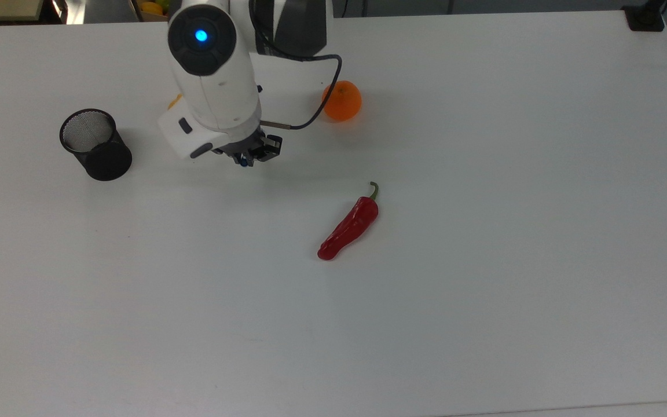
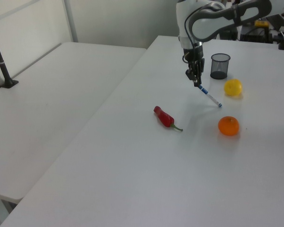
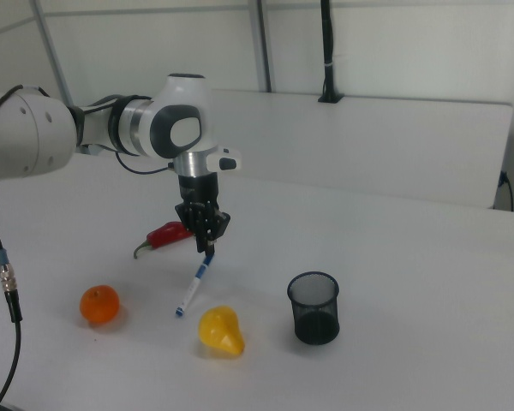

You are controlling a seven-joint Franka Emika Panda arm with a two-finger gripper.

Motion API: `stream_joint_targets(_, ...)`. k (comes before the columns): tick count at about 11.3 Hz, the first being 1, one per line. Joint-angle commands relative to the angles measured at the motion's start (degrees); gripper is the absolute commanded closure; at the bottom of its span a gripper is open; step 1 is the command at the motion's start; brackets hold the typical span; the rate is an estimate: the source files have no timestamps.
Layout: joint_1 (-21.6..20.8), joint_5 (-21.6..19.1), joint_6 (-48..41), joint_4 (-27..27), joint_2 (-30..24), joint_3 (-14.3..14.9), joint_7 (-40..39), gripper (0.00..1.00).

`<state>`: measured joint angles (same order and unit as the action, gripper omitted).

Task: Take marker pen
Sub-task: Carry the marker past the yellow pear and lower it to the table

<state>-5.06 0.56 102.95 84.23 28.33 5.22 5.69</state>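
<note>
My gripper (image 3: 208, 247) is shut on the upper end of the marker pen (image 3: 194, 287), a slim white barrel with blue markings that hangs slanted below the fingers. In the left view the marker pen (image 2: 209, 96) slopes down to the right from the gripper (image 2: 196, 81), between the red chili pepper and the yellow fruit. From the top view the arm hides most of the pen; only a blue tip of the marker pen (image 1: 244, 163) peeks out under the gripper (image 1: 250, 155).
A black mesh cup (image 1: 95, 145) stands at the top view's left. A yellow fruit (image 3: 220, 331) lies near the pen's low end, an orange (image 1: 341, 101) sits beyond the arm, and a red chili pepper (image 1: 350, 226) lies mid-table.
</note>
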Motion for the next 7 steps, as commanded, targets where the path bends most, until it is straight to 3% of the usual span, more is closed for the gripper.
stream_joint_targets(1,-0.7,2.6,0.1,0.1,1.0,-0.9,3.1,0.71)
stream_joint_targets(5,-0.7,3.0,3.0,0.1,1.3,-1.2,5.6,0.52)
stream_joint_targets(6,-0.7,3.0,3.0,0.1,0.9,-1.2,5.6,0.45)
stream_joint_targets(7,-0.4,3.0,3.0,0.1,0.2,-1.2,5.4,0.29)
